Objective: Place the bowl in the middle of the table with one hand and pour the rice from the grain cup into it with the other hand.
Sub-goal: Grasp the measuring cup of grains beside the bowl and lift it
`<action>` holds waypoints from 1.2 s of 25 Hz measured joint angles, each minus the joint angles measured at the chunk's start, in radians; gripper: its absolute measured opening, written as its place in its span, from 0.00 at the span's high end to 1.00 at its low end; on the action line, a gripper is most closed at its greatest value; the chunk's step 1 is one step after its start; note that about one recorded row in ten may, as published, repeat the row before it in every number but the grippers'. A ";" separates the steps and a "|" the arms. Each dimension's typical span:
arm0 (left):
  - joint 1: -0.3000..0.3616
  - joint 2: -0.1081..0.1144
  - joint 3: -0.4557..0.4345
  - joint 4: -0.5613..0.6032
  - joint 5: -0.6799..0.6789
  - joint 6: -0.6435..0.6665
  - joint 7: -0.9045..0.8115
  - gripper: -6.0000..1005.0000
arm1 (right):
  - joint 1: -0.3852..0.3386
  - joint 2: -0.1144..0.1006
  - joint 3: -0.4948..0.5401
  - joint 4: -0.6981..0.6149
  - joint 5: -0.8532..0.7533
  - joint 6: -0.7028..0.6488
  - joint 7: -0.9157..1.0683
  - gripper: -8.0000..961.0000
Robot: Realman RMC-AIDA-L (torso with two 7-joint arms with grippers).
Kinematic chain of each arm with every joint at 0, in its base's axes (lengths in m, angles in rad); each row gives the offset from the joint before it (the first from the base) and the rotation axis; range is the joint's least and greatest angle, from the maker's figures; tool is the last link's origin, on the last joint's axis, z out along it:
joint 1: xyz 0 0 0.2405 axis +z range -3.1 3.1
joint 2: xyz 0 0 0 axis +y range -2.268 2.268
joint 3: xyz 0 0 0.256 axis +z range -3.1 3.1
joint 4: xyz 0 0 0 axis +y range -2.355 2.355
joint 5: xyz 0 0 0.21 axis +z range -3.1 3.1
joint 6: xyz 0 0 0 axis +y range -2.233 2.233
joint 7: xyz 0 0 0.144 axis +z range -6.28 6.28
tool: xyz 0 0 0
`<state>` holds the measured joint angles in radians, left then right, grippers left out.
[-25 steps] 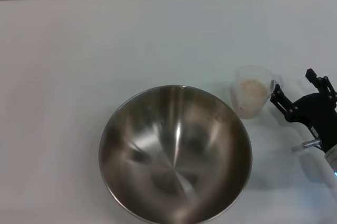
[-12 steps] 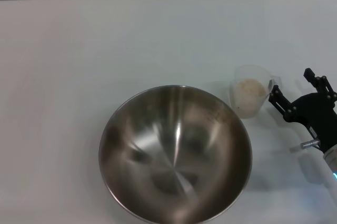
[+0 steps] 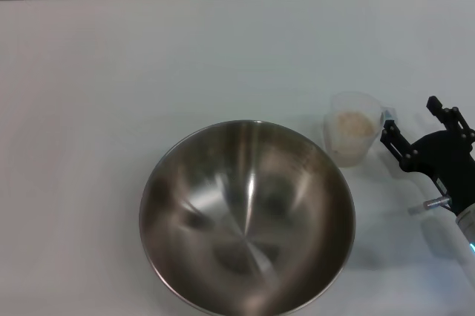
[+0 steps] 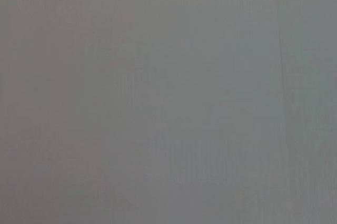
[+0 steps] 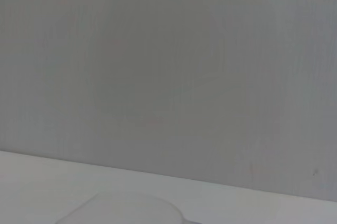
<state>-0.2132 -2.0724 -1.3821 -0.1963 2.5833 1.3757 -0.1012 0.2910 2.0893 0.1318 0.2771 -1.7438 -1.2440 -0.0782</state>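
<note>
Currently, reading the head view from left to right: my left gripper does not appear at all, and its wrist camera shows only a featureless grey surface, so I record that arm as out of sight and make no entry on its fingers. The bowl (image 3: 247, 217) sits low on the table (image 3: 111, 71), roughly centred side to side, its steel inside bare, no grains in it. Next comes the grain cup (image 3: 354, 136), upright at about 1 o'clock from the bowl's centre, just beside the rim; whether they touch I cannot tell. The rice (image 3: 353, 124) fills the cup as a pale heap. Furthest right is my right gripper (image 3: 421, 125), fingers spread apart, holding nothing. The relation that matters: the cup lies at about 9 o'clock from this gripper, close by, with the near finger (image 3: 394, 141) almost at the cup's handle side; contact is not resolvable. My right arm is plainly the nearer one. Judgement: placing looks done, pouring not begun; closing on the cup comes next, approach running right to left.
</note>
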 joint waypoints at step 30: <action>0.006 0.000 0.015 0.000 0.000 0.000 0.000 0.18 | -0.026 0.001 -0.002 0.003 0.003 -0.083 -0.007 0.96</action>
<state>-0.2073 -2.0724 -1.3675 -0.1964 2.5832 1.3760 -0.1012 0.2654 2.0905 0.1295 0.2804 -1.7412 -1.3272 -0.0854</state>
